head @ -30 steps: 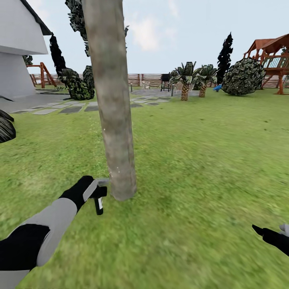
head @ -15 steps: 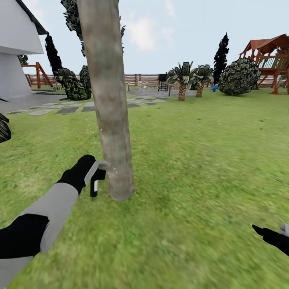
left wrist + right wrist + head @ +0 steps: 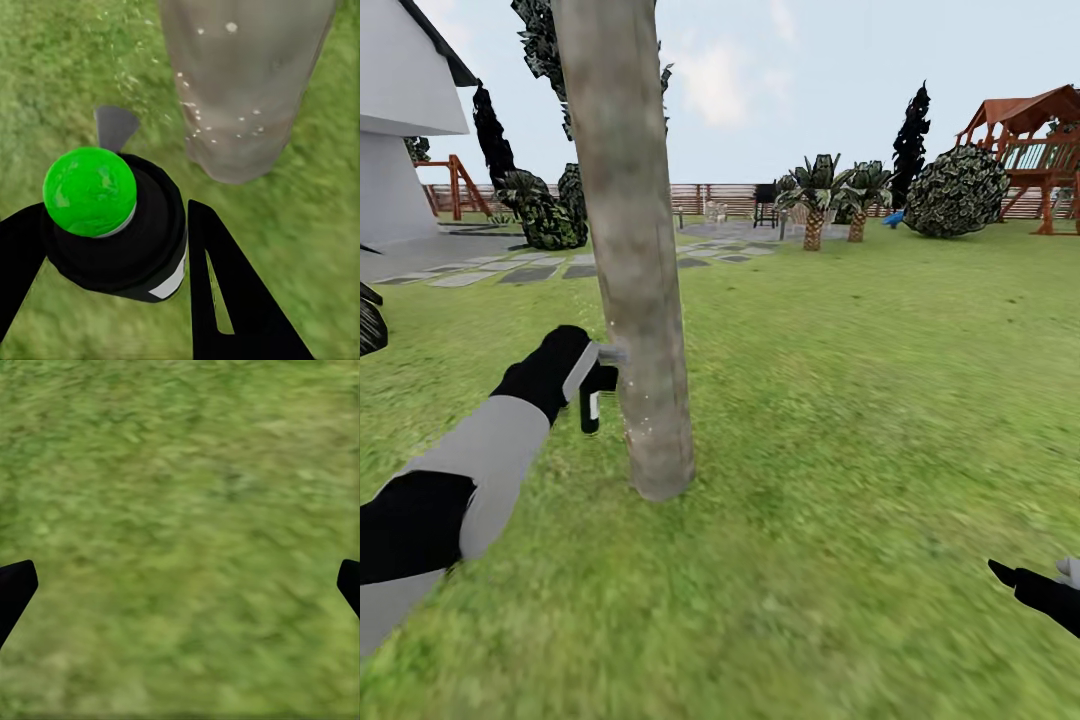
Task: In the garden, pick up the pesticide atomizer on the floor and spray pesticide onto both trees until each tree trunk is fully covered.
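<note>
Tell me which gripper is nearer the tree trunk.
Left. The left gripper holds the atomizer right beside the trunk; the right gripper hangs far off over grass.

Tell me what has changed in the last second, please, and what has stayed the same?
The left tool, shut on the pesticide atomizer, has risen along the tree trunk, from near its base to higher up, nozzle kept close to the bark. Whitish pesticide speckles dot the trunk. The right tool stayed low over the grass, open.

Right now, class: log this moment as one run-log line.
left gripper: holds small dark pistol-shaped atomizer | target: pale grey-brown trunk, whitish speckles | right gripper: open, idle
</note>
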Robot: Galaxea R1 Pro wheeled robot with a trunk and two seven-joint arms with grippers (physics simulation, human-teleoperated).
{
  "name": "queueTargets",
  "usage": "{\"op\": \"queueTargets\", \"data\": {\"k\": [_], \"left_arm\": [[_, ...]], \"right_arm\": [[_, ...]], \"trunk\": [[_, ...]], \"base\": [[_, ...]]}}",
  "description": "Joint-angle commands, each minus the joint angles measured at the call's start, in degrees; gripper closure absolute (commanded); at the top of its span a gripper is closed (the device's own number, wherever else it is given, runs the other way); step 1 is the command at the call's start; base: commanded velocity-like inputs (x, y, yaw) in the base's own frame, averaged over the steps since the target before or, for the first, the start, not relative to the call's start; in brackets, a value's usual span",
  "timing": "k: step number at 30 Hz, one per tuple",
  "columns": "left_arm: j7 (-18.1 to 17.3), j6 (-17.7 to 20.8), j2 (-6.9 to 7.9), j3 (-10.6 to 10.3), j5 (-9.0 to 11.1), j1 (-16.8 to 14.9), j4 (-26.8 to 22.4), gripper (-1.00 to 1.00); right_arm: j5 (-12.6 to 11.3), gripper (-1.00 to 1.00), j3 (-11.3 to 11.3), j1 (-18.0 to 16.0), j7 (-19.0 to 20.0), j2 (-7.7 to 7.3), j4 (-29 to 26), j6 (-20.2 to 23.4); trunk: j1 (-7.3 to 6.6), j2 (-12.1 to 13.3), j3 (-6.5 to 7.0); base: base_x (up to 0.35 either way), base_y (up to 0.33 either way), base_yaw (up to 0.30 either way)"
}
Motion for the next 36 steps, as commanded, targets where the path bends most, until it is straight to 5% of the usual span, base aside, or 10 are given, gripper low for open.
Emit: {"op": "queueTargets", "data": {"k": [1, 12, 19, 22, 25, 32, 36], "left_arm": [[0.03, -0.01, 0.0, 0.01, -0.05, -1.03, 0.64, 1.0], [-0.02, 0.38, -0.08, 0.01, -0.2, -10.99, 4.58, 1.0], [0.0, 0.37, -0.17, 0.02, -0.19, -11.6, 4.76, 1.0], [0.05, 0.36, -3.89, 0.04, -0.18, -11.61, 4.77, 1.0], [0.06, 0.35, -5.25, 0.05, -0.15, -11.78, 4.8, 1.0], [0.15, 0.34, -4.87, 0.01, -0.19, -12.22, 8.11, 1.0], [0.08, 0.11, -4.26, -0.05, -0.18, -12.22, 14.95, 1.0]], "right_arm": [[0.0, -1.0, -0.01, 0.0, 0.0, 0.0, 0.0, 0.01], [0.0, -1.0, 0.01, 0.0, 0.0, -0.01, 0.0, 0.01], [0.0, -1.0, 0.01, 0.0, 0.0, 0.0, 0.0, -0.03], [0.0, -1.0, 0.01, 0.0, 0.0, 0.0, 0.0, -0.01], [0.0, -1.0, 0.01, 0.0, 0.0, 0.0, 0.0, -0.02], [0.0, -1.0, 0.01, 0.0, 0.0, 0.0, 0.0, -0.01], [0.0, -1.0, 0.01, 0.0, 0.0, -0.01, 0.0, -0.05]], "trunk": [[0.0, 0.0, -0.01], [0.0, 0.0, -0.01], [0.0, 0.0, -0.01], [0.0, 0.0, -0.01], [0.0, 0.0, -0.01], [0.0, 0.0, -0.01], [0.0, 0.0, -0.01]], "base": [[0.0, 0.0, 0.0], [0.0, 0.0, 0.0], [0.0, 0.0, 0.0], [0.0, 0.0, 0.0], [0.0, 0.0, 0.0], [0.0, 0.0, 0.0], [0.0, 0.0, 0.0]]}}
